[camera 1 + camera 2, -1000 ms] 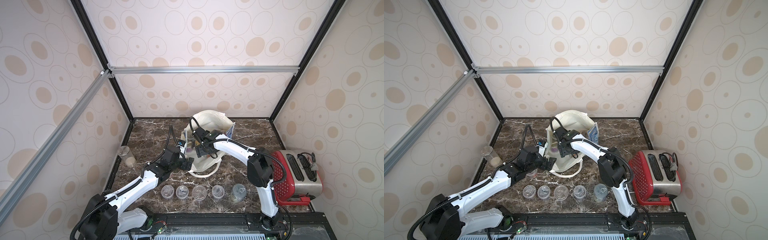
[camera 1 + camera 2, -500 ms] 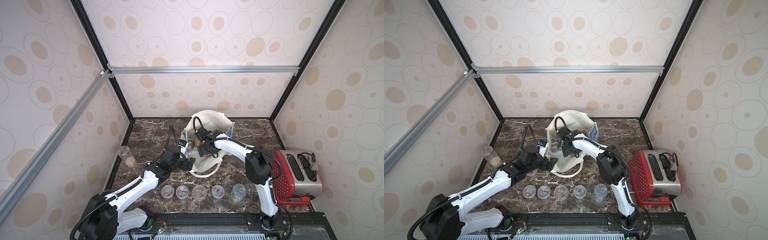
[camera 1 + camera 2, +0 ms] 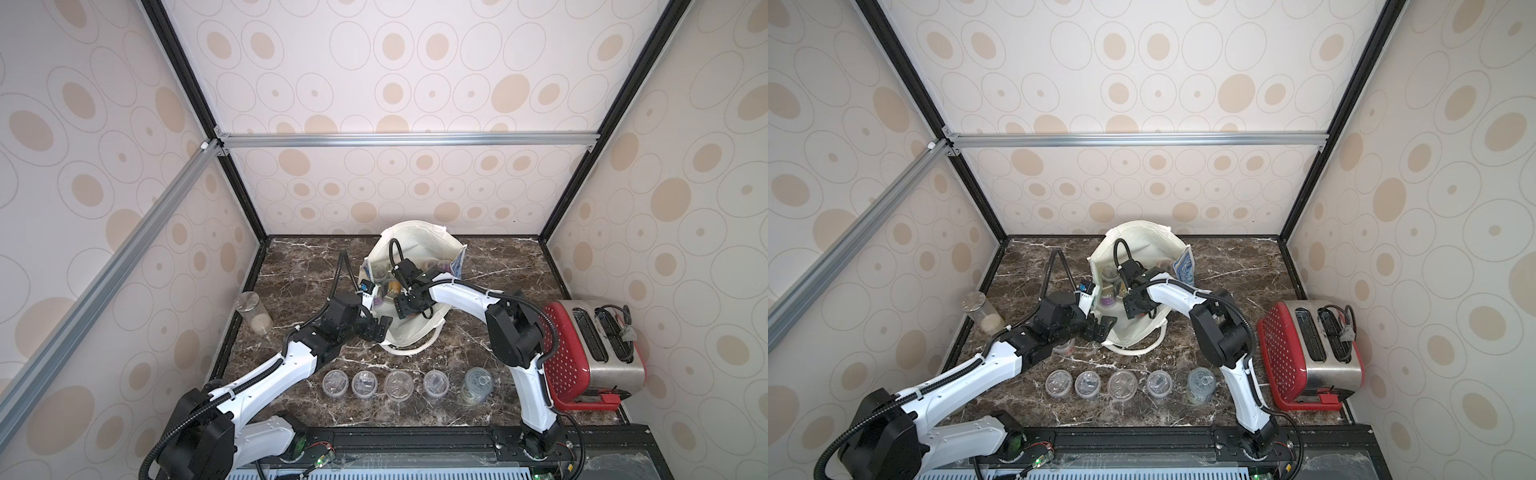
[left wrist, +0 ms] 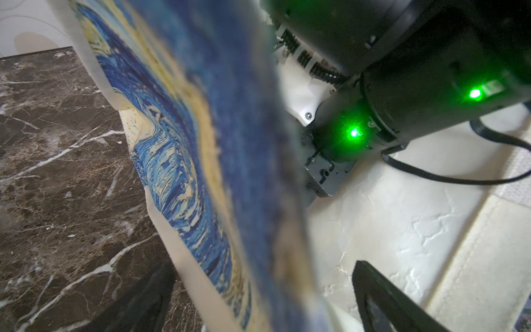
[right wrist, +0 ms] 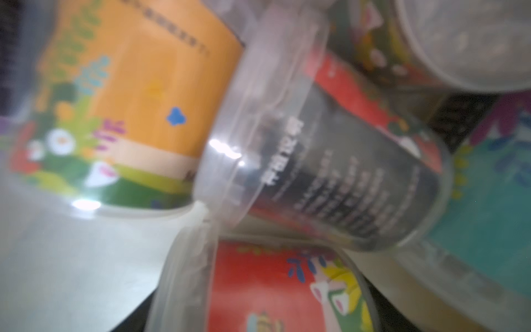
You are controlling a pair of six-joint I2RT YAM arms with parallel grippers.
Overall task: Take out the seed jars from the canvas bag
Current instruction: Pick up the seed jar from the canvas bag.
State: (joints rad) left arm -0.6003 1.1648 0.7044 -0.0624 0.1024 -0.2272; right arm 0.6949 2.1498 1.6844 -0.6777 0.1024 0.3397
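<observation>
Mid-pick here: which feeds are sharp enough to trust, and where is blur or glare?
Both top views: sharp, evenly lit, canvas bag and front row of seed jars clear. Left wrist view: the bag's print near the lens blurs, marble table sharp, green lights flare. Right wrist view: soft throughout, white glare on a jar lid.

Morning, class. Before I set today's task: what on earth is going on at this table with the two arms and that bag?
Two robot arms are unpacking the canvas bag. A row of seed jars stands near the front edge of the table. The right pincer is down inside the bag, close over more jars lying there; whether it grips one cannot be seen. The left pincer is open, astride the bag's near wall.
</observation>
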